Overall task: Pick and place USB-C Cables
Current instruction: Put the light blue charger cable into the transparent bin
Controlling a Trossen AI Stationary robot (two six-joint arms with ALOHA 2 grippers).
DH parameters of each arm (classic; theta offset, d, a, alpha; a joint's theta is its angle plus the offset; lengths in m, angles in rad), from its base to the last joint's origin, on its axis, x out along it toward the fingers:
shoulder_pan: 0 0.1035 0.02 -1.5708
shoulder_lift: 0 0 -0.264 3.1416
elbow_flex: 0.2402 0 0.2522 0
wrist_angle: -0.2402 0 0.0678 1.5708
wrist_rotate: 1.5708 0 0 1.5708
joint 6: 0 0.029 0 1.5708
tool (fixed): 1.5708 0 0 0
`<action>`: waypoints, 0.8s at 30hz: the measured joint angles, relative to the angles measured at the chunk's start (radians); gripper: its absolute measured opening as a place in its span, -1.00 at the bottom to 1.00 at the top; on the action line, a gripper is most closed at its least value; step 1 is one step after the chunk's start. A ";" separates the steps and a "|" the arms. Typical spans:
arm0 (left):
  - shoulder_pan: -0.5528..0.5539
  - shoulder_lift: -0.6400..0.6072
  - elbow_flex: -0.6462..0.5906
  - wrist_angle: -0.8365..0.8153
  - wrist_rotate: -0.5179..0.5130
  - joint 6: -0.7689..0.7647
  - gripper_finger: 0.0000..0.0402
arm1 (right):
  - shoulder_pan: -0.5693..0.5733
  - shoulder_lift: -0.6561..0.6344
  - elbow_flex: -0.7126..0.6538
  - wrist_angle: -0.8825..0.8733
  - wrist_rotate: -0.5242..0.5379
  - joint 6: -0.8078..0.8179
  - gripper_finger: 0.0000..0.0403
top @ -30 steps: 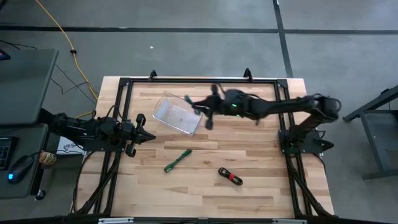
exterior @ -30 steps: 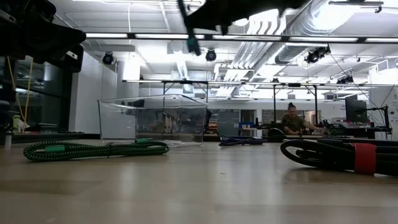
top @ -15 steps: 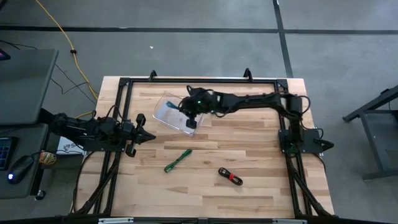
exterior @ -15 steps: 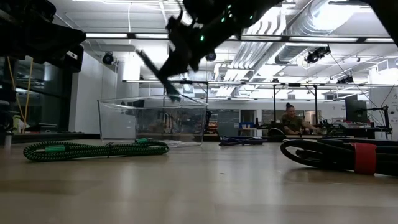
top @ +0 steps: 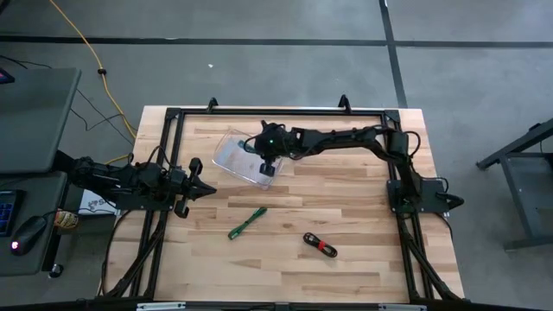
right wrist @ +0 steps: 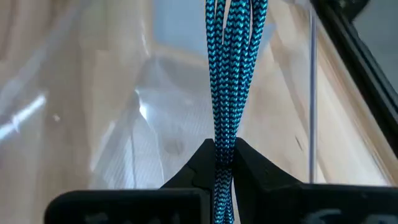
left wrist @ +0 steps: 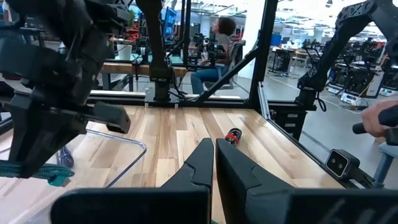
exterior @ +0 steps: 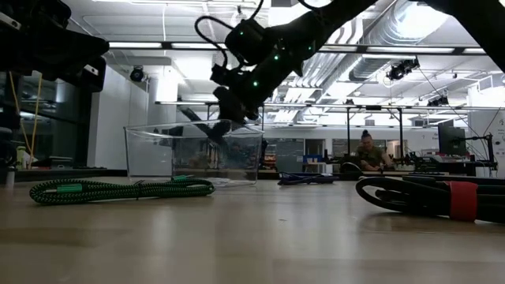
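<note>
Over the clear bin (top: 244, 158), far left on the tabletop (top: 346, 216): right end effector (right wrist: 224, 155) clamped on the teal cable (right wrist: 231, 74) (dangling, ready for release); left end effector (left wrist: 214, 163) shut, idle.

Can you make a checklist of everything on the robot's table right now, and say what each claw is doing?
Surface: pale wooden table in a black frame.
Job's things: teal braided USB-C cable pinched in the right gripper, hanging over the clear rectangular plastic bin; green braided cable and black cable with a red band lie on the wood outside the bin; a purple cable lies on the table in the low view.
Clutter: nothing seen.
Grippers: right gripper's jaws shut on the teal cable above the bin; left gripper, jaws shut and empty, waits at the table's left edge.
Cables: yellow cord on the floor.
Surroundings: grey floor; a person sits far behind.
</note>
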 joint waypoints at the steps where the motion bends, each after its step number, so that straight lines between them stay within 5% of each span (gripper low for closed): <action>1: 0.000 0.000 0.000 0.000 0.000 0.000 -1.00 | 0.000 0.000 0.000 -0.017 0.006 -0.001 -0.93; 24: 0.000 0.000 0.000 0.000 0.000 0.000 -1.00 | 0.002 -0.003 0.001 -0.449 0.000 -0.040 -0.93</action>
